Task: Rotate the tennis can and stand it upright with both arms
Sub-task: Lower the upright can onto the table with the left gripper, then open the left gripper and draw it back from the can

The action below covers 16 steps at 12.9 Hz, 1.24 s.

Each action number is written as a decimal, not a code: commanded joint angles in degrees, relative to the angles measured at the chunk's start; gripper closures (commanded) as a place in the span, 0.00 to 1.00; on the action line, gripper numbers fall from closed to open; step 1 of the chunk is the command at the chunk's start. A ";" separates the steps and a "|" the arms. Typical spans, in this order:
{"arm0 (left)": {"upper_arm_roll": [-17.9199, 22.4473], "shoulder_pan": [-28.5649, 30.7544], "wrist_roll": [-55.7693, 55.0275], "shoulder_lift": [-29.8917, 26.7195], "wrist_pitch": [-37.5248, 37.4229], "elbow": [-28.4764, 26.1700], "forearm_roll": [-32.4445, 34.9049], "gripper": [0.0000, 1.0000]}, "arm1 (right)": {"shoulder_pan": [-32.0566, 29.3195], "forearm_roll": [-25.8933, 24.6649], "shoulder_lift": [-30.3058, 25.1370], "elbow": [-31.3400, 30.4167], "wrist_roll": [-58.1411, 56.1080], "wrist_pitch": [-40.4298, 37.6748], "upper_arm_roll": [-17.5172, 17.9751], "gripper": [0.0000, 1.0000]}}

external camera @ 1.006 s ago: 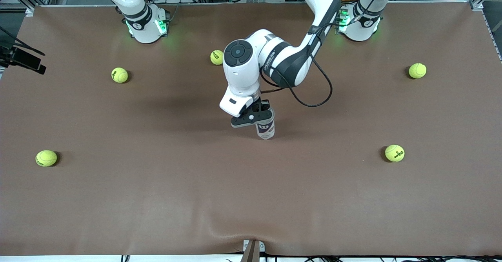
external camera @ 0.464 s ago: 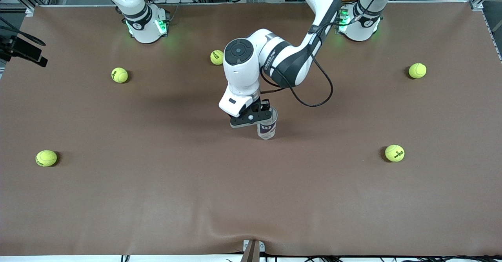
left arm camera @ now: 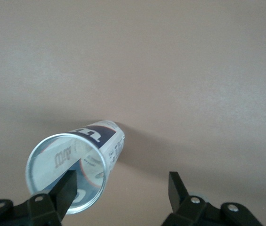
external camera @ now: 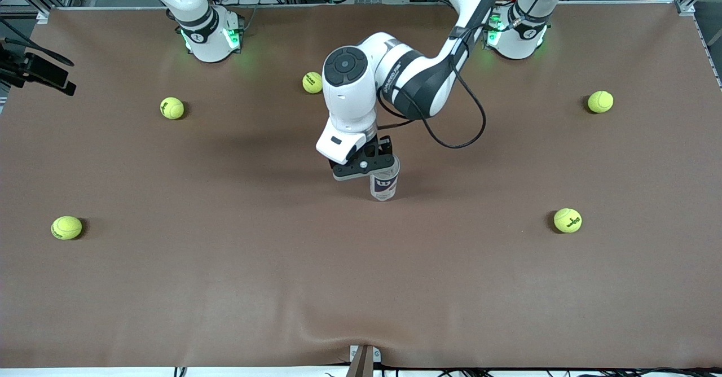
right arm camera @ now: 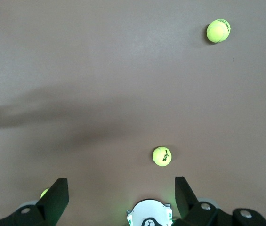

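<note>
The tennis can [external camera: 384, 186] stands upright on the brown table near its middle, open silvery rim up, navy "W" label facing the camera. My left gripper [external camera: 368, 166] hovers just over the can's top. In the left wrist view the left gripper [left arm camera: 122, 175] is open with bare table between the fingers. The can [left arm camera: 78, 157] lies off to one side there, its rim partly hidden by one finger [left arm camera: 67, 190]. My right gripper [right arm camera: 119, 181] is open and empty, held high over the right arm's end of the table, and shows as a black shape at the front view's edge [external camera: 39, 73].
Several yellow-green tennis balls lie scattered: one [external camera: 311, 82] between the bases, one [external camera: 172, 108] and one [external camera: 66, 227] toward the right arm's end, one [external camera: 600, 101] and one [external camera: 567, 220] toward the left arm's end. The left arm's elbow and cable [external camera: 451, 134] hang over the table's middle.
My left gripper has lifted a little off the can's top. The can stays upright in place. The right gripper has drifted slightly.
</note>
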 commanded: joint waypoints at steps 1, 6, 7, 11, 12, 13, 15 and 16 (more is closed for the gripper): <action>0.37 0.14 -0.42 -2.79 -3.82 -0.18 1.49 0.06 | -0.16 -0.29 -1.73 -2.13 -0.42 0.84 0.01 0.00; 0.02 4.79 4.42 -5.69 -6.10 -0.18 1.05 0.00 | -0.51 -1.61 -1.64 -2.05 -7.36 0.66 -0.08 0.00; 0.37 5.15 4.68 -7.18 -6.98 -0.18 1.57 0.00 | -0.51 -1.70 -1.64 -2.05 -7.19 0.92 -0.17 0.00; 0.28 10.93 14.43 -11.31 -11.12 -0.18 0.96 0.00 | -0.51 -1.70 -1.73 -1.61 -3.14 1.01 -0.34 0.00; 0.28 12.52 14.79 -12.11 -11.21 -0.27 0.87 0.00 | -0.51 -1.70 -1.73 -1.61 -3.14 1.36 -0.34 0.00; 0.28 13.40 14.88 -12.55 -11.47 -0.36 1.31 0.00 | -0.51 -1.70 -1.64 -1.61 -3.14 2.58 -0.34 0.00; 0.28 16.12 18.02 -13.78 -12.26 -0.44 1.49 0.00 | -0.51 -1.61 -1.46 -1.69 -3.14 3.91 -0.34 0.00; 0.28 17.79 22.05 -14.48 -13.05 -0.44 1.57 0.00 | -0.42 -1.61 -1.46 -1.78 -3.14 3.82 -0.34 0.00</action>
